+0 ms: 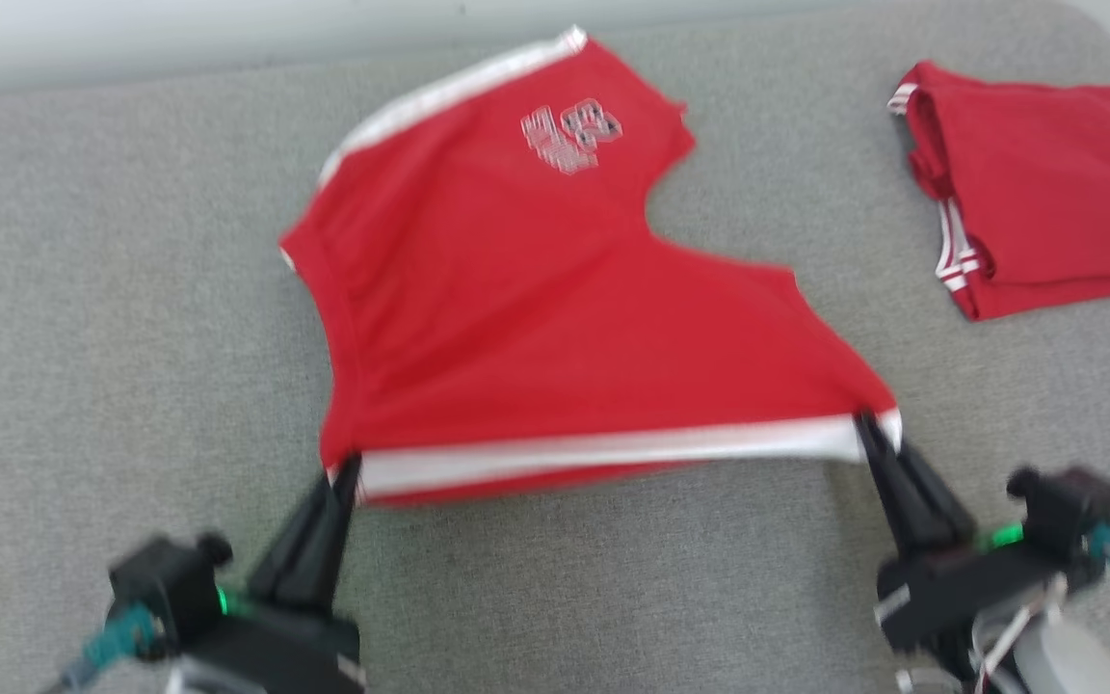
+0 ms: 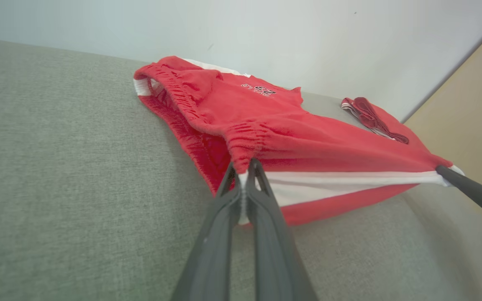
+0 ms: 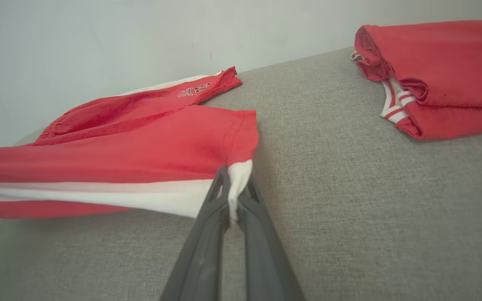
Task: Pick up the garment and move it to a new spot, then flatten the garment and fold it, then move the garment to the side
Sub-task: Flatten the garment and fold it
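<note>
The red shorts (image 1: 555, 318) lie spread across the middle of the grey fabric surface (image 1: 112, 318), printed number at the far end and the near edge, with its white stripe (image 1: 603, 451), drawn taut and lifted slightly between the two arms. The left gripper (image 1: 348, 472) is clamped on the near-left corner at the gathered waistband, and the right gripper (image 1: 868, 424) is pinched on the near-right corner at the end of the stripe. Each hold takes only a thin bite of cloth, so a sharp or uneven pull could slip a corner free or skew the garment. The far leg lies rumpled and could crease under if dragged. A folded red garment (image 1: 1046, 222) rests at the far right, well apart but within reach of a wide sweep. Behind the surface rises a pale wall (image 2: 266, 33), with a tan panel (image 2: 475, 104) to the right.
</note>
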### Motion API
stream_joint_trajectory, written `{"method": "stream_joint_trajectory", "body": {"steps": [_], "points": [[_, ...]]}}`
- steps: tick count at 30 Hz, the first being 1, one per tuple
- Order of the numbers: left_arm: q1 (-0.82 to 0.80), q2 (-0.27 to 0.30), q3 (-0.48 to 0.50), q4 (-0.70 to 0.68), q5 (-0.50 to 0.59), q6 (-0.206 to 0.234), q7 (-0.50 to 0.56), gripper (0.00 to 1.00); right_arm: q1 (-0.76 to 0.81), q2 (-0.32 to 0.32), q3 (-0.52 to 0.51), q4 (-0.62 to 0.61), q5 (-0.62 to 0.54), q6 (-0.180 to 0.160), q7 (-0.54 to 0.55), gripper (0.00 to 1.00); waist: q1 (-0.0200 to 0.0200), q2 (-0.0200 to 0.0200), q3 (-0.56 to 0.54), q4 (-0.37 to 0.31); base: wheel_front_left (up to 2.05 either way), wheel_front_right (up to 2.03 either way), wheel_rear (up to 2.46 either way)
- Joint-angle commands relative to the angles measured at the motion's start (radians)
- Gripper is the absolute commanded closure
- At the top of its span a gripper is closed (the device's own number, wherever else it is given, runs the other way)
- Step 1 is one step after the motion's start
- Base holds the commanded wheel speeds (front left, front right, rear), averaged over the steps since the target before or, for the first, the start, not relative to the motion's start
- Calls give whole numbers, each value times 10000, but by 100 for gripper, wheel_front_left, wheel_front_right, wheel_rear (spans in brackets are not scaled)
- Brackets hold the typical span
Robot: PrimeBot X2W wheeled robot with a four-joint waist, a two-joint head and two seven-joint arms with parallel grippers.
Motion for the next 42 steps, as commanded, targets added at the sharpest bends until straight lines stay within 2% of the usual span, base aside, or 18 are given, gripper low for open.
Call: {"method": "stream_joint_trajectory", "body": {"steps": [1,6,13,18,24,31,36,42], "points": [[357,-14,105,11,213,-75,-29,100,382,97,-79,-99,-86,-29,74,100,2,2,-324,11,0,0,0],[1499,-363,718,49,1001,-461,-30,100,1847,476,-416,-881,-213,-29,511,100,2,2,-769,123,0,0,0],[2536,-621,1195,79,1768,-692,-30,100,4117,1313,-955,-2093,-428,-29,1244,100,2,2,-1362,489,0,0,0],[3033,-822,1317,95,2066,-833,-30,100,4801,1816,-1255,-2636,-439,-29,1614,100,2,2,-1475,550,0,0,0],[2892,-1260,1259,-17,2542,-1040,-30,100,4449,1793,-1603,-2773,-433,-29,1780,100,2,2,-1603,700,0,0,0],[2513,-1740,1393,-383,3168,-1371,-30,100,3407,1343,-2081,-2686,-306,-29,2046,100,2,2,-1617,1011,0,0,0],[1935,-1959,1317,-174,3357,-1451,-31,100,2295,947,-1930,-2237,-194,-29,2251,100,2,2,-1563,1180,0,0,0],[878,-2161,1075,415,3047,-1449,-31,100,408,466,-1577,-1155,-75,-29,2360,100,2,2,-1308,1302,0,0,0]]}}
